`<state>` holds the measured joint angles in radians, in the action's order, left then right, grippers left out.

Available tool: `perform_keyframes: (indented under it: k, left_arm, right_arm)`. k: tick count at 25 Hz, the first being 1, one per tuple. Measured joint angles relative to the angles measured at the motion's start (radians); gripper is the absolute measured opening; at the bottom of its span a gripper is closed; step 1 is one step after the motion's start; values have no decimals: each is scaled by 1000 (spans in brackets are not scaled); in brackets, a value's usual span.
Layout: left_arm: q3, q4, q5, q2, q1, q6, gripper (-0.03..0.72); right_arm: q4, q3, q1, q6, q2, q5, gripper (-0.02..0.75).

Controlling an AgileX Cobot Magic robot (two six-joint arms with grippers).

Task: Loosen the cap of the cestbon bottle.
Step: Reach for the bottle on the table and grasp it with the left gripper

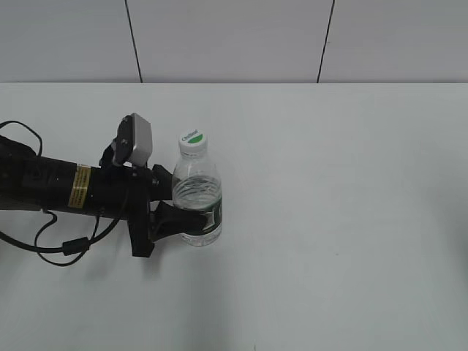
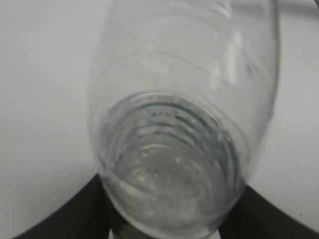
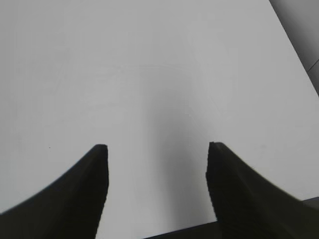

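— Two pincers belong to this rig; where does each one sit?

— On the exterior view only the left pincer [image 1: 191,208] shows. Its black arm [image 1: 66,189] reaches in from the left edge of the white desk [image 1: 351,219], lying low over the surface.

— And the cestbon bottle?

— The cestbon bottle [image 1: 197,197] stands upright on the desk, left of the middle, well back from the near edge. It sits between the left pincer's fingers [image 1: 175,219], which clasp it around the lower body at the dark green label band.

— So that pincer is gripping it?

— Yes, it is closed around the bottle. In the left wrist view the clear ribbed bottle [image 2: 184,129] fills the picture, with the dark fingers [image 2: 75,214] pressed against it at both bottom corners.

— What about the cap?

— The cap [image 1: 191,140], white with a green half-disc on top, sits on the bottle's neck, above the pincer and apart from it.

— And the right pincer?

— The right pincer [image 3: 157,149] appears only in its own wrist view. Its two dark fingers [image 3: 89,189] stand spread wide, nothing between them, with bare desk beneath.
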<state>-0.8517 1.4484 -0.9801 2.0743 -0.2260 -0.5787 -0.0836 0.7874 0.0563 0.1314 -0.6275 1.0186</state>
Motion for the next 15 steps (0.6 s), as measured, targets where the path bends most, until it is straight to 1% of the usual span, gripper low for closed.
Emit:
perform_keyframes:
  k: [5, 12, 15]
  left_arm:
    - [0, 0, 0, 0, 0, 0, 361]
    - [0, 0, -1, 0, 0, 0, 361]
    - [0, 0, -2, 0, 0, 0, 361]
  right_arm:
    - [0, 151, 0, 0, -282, 11, 450]
    - [1, 353, 0, -12, -586, 169, 447]
    - [24, 430, -1, -45, -699, 188, 447]
